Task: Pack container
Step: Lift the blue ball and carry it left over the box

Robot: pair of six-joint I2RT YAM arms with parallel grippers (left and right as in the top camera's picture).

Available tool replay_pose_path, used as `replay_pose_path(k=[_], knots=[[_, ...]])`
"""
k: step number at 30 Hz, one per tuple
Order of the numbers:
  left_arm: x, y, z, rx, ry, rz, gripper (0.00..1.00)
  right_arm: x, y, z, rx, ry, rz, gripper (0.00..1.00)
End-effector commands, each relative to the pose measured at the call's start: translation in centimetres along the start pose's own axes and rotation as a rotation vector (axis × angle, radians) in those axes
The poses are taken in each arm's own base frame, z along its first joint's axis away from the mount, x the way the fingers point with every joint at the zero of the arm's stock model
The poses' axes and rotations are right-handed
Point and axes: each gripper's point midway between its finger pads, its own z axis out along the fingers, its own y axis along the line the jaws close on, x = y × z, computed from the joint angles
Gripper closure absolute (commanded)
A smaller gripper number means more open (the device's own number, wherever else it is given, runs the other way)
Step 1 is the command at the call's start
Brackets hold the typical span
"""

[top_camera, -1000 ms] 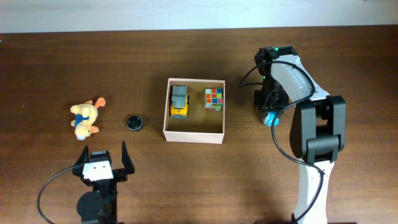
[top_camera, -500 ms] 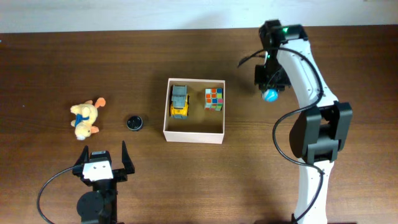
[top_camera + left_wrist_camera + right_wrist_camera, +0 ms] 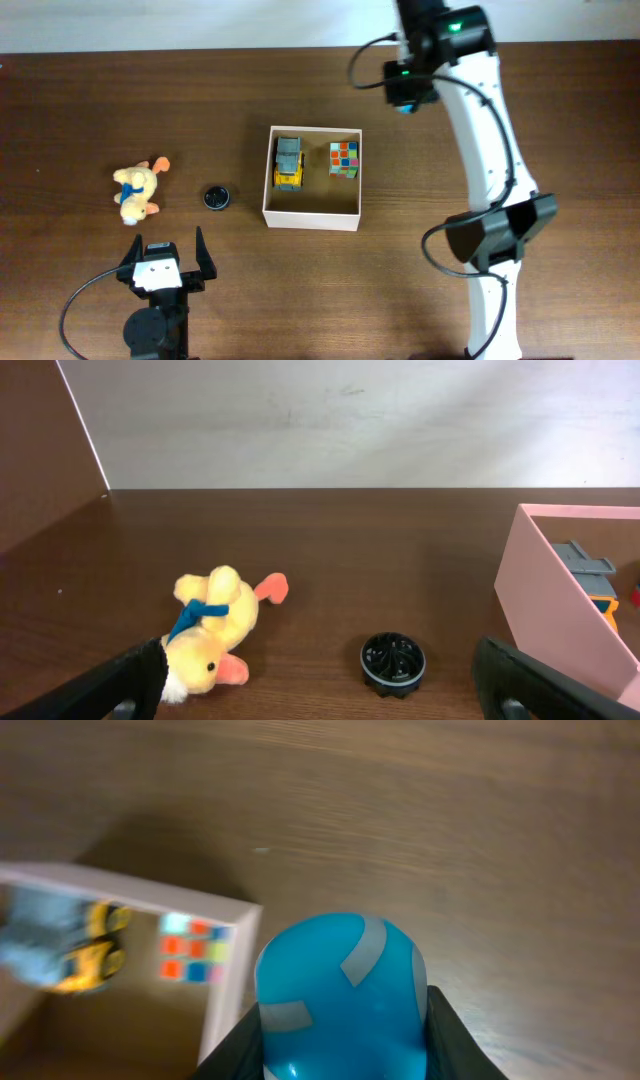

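Note:
The container (image 3: 312,217), a square shallow box with white walls and tan inside, sits mid-table and holds a yellow toy truck (image 3: 288,163) and a colour cube (image 3: 344,158). It also shows in the right wrist view (image 3: 232,970) and at the right edge of the left wrist view (image 3: 555,610). My right gripper (image 3: 405,100) is raised beyond the box's far right corner and is shut on a blue ball (image 3: 342,995). My left gripper (image 3: 162,262) is open and empty near the front edge, in front of a plush duck (image 3: 137,191) and a black round disc (image 3: 217,197).
The duck (image 3: 213,628) and disc (image 3: 393,662) lie on the brown wood table left of the box. A pale wall runs along the table's far edge. The right arm's white links stretch from the front right up over the table.
My right gripper has lifted the blue ball off the table right of the box and carried it up and leftward toward the box's far right corner. The left arm has not moved.

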Motion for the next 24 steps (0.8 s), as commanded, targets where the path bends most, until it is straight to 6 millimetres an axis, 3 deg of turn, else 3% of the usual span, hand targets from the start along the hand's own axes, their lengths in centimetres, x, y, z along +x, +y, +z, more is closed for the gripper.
replay_pose_path(k=[1, 6, 10, 24], knots=[[0.0, -0.1, 0.0, 0.006, -0.007, 0.015, 0.01, 0.1, 3.6, -1.4, -0.034, -0.033, -0.103, 0.74], [0.0, -0.1, 0.0, 0.006, -0.007, 0.015, 0.01, 0.6, 7.4, -1.3, -0.058, -0.044, -0.195, 0.74], [0.0, -0.1, 0.0, 0.006, -0.007, 0.015, 0.01, 1.1, 9.2, -0.4, -0.068, -0.031, -0.232, 0.74], [0.0, -0.1, 0.0, 0.006, -0.007, 0.015, 0.01, 6.4, 12.2, 7.0, -0.094, 0.162, -0.438, 0.76]])
